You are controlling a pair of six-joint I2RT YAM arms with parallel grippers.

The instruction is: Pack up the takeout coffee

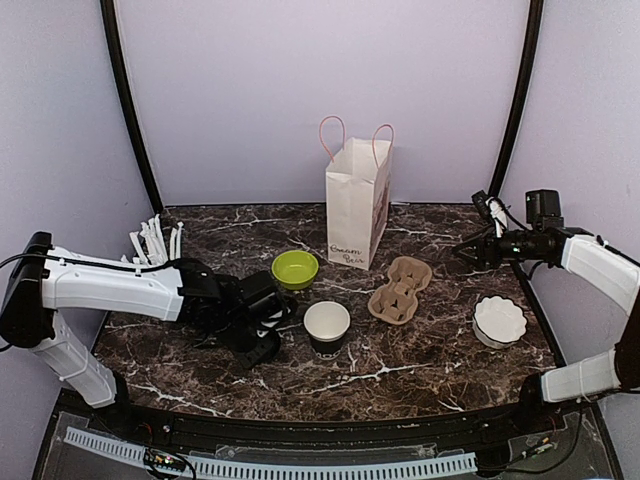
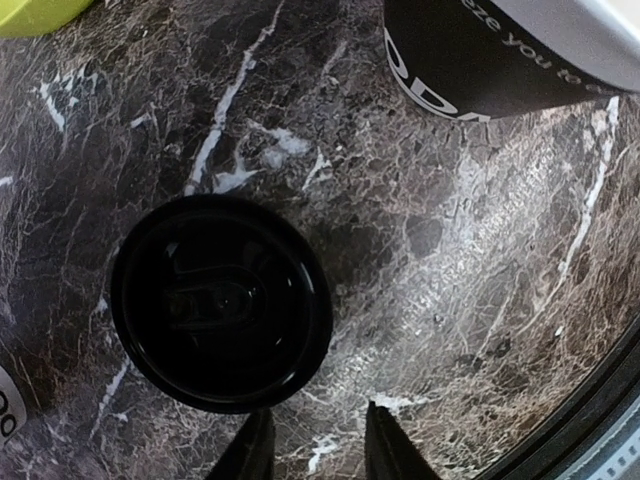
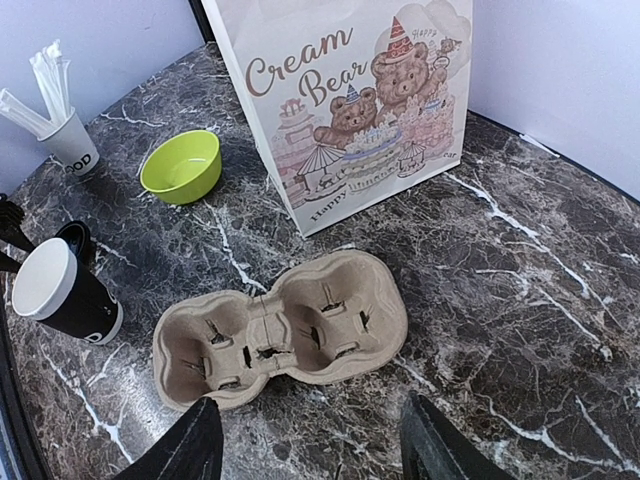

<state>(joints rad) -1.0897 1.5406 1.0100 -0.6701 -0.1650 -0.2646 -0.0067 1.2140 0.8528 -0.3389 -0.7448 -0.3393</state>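
Observation:
The takeout coffee cup (image 1: pixel 327 328), black outside with a white rim and inside, stands uncovered at the table's middle. It also shows in the left wrist view, cup (image 2: pixel 490 60), and in the right wrist view, cup (image 3: pixel 65 295). Its black round lid (image 2: pixel 220 300) lies flat on the marble, just beyond my left gripper's (image 2: pixel 318 450) fingertips. That left gripper (image 1: pixel 262 340) sits low, left of the cup, jaws a little apart with only bare marble between them. My right gripper (image 1: pixel 462 252) hovers open at the right, over the table near the cardboard cup carrier (image 3: pixel 280 325).
A white paper bag (image 1: pixel 357 205) stands at the back centre, with a lime-green bowl (image 1: pixel 295 268) to its left. The cup carrier (image 1: pixel 400 290) lies right of the coffee cup. A white scalloped dish (image 1: pixel 499 320) sits far right. A cup of straws (image 1: pixel 155 240) stands back left.

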